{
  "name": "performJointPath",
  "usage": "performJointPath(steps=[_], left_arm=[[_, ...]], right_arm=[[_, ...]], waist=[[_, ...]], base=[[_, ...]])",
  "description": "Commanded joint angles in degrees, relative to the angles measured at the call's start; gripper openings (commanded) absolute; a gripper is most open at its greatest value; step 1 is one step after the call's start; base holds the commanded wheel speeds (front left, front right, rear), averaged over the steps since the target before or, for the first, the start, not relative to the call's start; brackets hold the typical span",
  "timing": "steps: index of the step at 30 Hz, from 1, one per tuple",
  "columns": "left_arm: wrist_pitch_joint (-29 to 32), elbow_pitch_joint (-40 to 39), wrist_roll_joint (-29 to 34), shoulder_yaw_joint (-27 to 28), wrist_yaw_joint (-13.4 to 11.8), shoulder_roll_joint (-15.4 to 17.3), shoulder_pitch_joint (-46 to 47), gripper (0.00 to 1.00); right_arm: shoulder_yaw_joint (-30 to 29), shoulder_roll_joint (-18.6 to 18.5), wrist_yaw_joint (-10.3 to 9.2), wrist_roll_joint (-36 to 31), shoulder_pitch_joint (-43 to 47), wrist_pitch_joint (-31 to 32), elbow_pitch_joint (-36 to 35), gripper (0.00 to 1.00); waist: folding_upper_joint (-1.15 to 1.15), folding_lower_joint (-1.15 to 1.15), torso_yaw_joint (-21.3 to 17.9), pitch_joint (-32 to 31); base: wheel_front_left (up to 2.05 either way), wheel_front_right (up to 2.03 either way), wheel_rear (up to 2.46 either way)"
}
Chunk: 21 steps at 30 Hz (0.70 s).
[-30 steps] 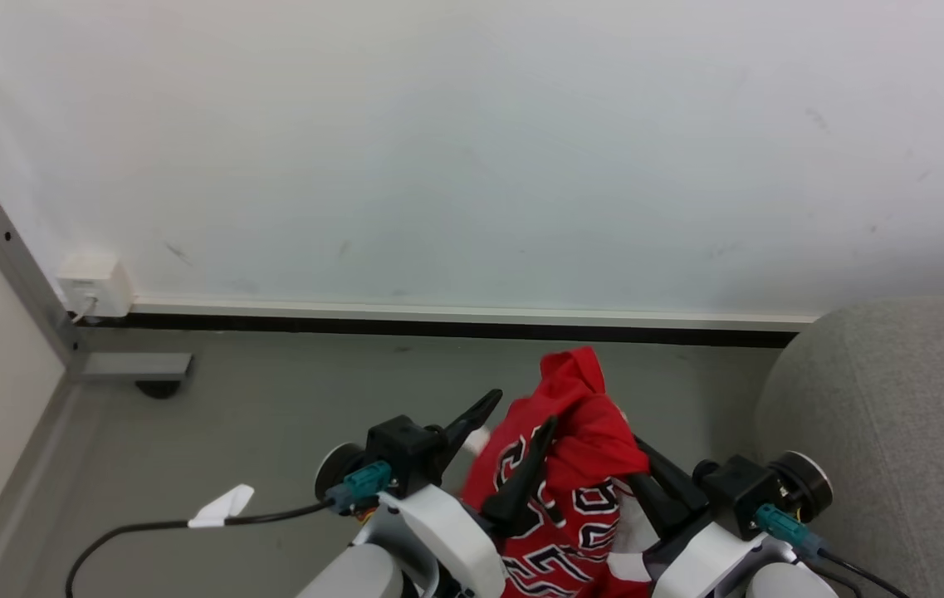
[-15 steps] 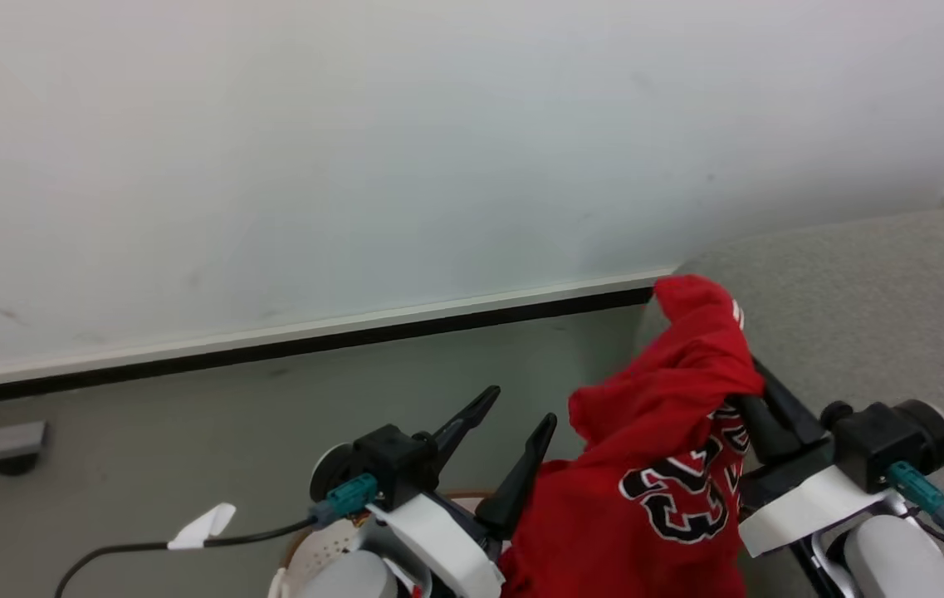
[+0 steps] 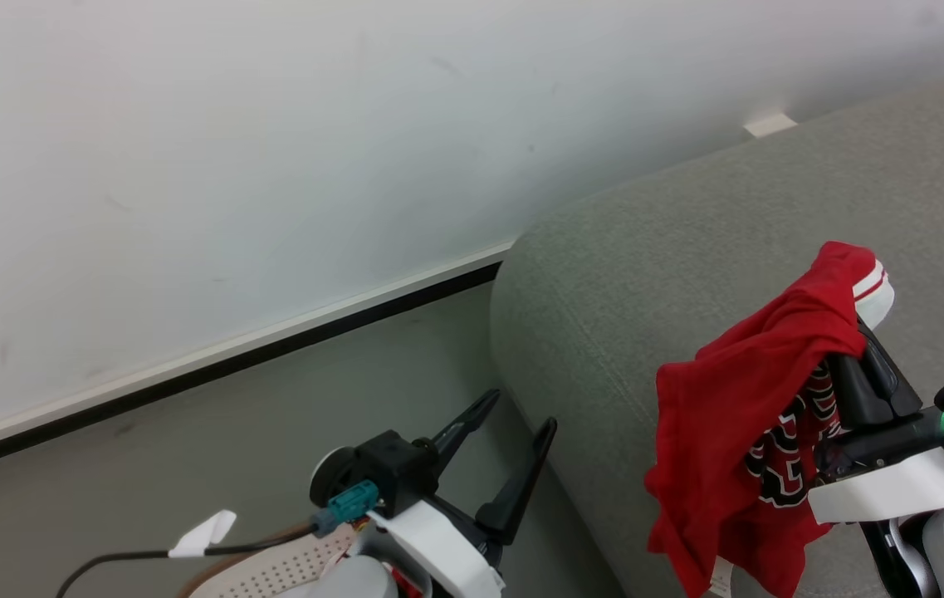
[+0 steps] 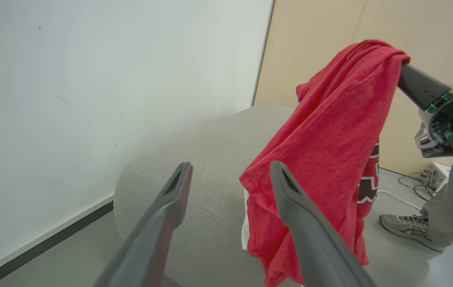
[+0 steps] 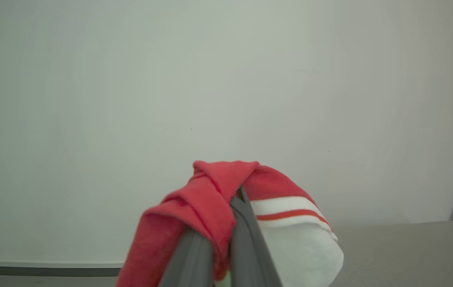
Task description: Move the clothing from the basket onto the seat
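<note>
the grey sofa [image 3: 687, 241] fills your head view from 12 to 4 o'clock, rounded end toward you. the red shirt [image 3: 729, 415] is out of the basket, hanging at 3 o'clock over that end, long axis slanting down and left from the pinch; touching the sofa or not, i cannot tell. the basket [image 3: 289, 565] shows some rim at 7 o'clock. your right claw [image 5: 237, 195] is clamped shut on a bunched fold of shirt; your left claw [image 3: 521, 409] stands wide open, empty, at 6 o'clock. the sofa top lies past the right claw toward 1 o'clock, so i'd judge that arm nearer.
</note>
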<state>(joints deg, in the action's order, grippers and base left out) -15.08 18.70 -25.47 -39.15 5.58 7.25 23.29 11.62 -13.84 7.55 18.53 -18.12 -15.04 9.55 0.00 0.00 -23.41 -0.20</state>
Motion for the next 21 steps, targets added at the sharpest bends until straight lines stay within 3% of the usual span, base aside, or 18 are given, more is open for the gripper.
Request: performJointPath(steps=[1, 8, 15, 21], left_arm=[[-0.05, 0.23, 0.7, 0.22, 0.11, -0.04, -0.59, 1.0], [-0.07, 0.68, 2.0, 0.46, 0.38, -0.48, -0.23, 1.0], [-0.08, 0.75, 2.52, 0.57, 0.87, -0.84, 0.29, 1.0], [-0.09, 0.76, 4.1, -0.59, 1.26, -0.16, 2.78, 1.0]], right_arm=[[-0.34, -0.07, -0.12, 0.87, 0.91, -0.21, -0.62, 0.0], [-1.33, 0.24, -0.12, 1.83, 1.8, -0.21, -1.39, 0.0], [-1.85, -0.39, -0.12, 3.14, -0.48, -0.21, -1.85, 0.0], [-2.09, -4.27, -0.12, 11.64, -9.16, 1.22, -2.51, 0.0]], waist=[[0.0, 0.0, -2.75, 0.59], [0.0, 0.0, -4.85, 1.18], [0.0, 0.0, -3.84, 2.59], [0.0, 0.0, -0.85, 8.38]], base=[[0.0, 0.0, 0.0], [0.0, 0.0, 0.0], [0.0, 0.0, 0.0], [0.0, 0.0, 0.0]])
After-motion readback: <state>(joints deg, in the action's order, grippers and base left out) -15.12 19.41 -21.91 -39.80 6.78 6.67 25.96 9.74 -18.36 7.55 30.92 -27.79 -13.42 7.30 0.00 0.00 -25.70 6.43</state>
